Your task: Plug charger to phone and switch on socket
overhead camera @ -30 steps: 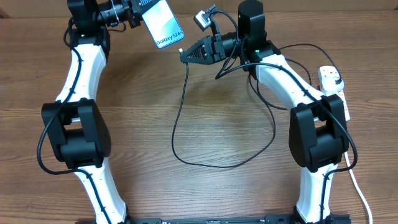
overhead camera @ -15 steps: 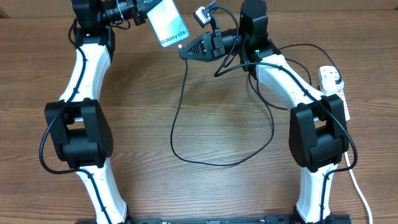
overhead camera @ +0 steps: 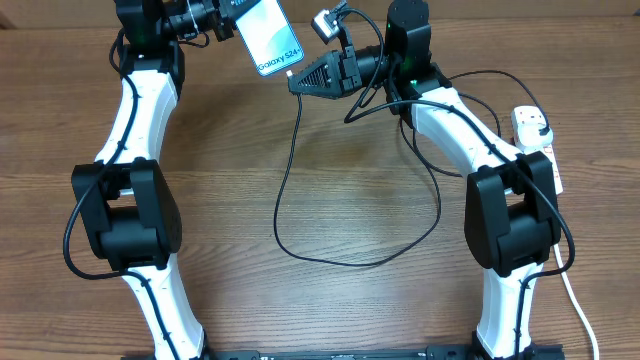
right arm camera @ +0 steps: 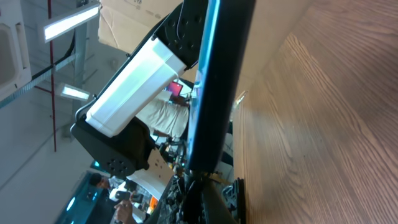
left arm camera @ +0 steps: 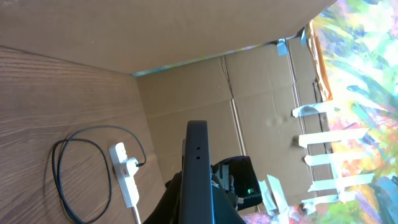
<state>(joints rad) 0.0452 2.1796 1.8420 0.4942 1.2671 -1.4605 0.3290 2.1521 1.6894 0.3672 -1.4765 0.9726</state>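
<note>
Left pincer (overhead camera: 226, 13) above wooden table (overhead camera: 360, 180), cardboard wall (left arm camera: 261, 81)

A brown wood-grain bench (overhead camera: 330, 310) fills the overhead view, its grain running left to right, with a paler tan strip (overhead camera: 520, 8) along the far edge. In the left wrist view, the bench's far end meets a wall of plain cardboard panels (left arm camera: 261, 87), their seams and flaps showing. Several strips of pale tape (left arm camera: 314, 111) sit on the right part of the cardboard, just beside a brightly painted sheet (left arm camera: 367, 68) of yellow, green, pink and blue. In the right wrist view, two strip lights (right arm camera: 68, 22) glow high on the left, near a cardboard box (right arm camera: 134, 25), with blurred clutter below
</note>
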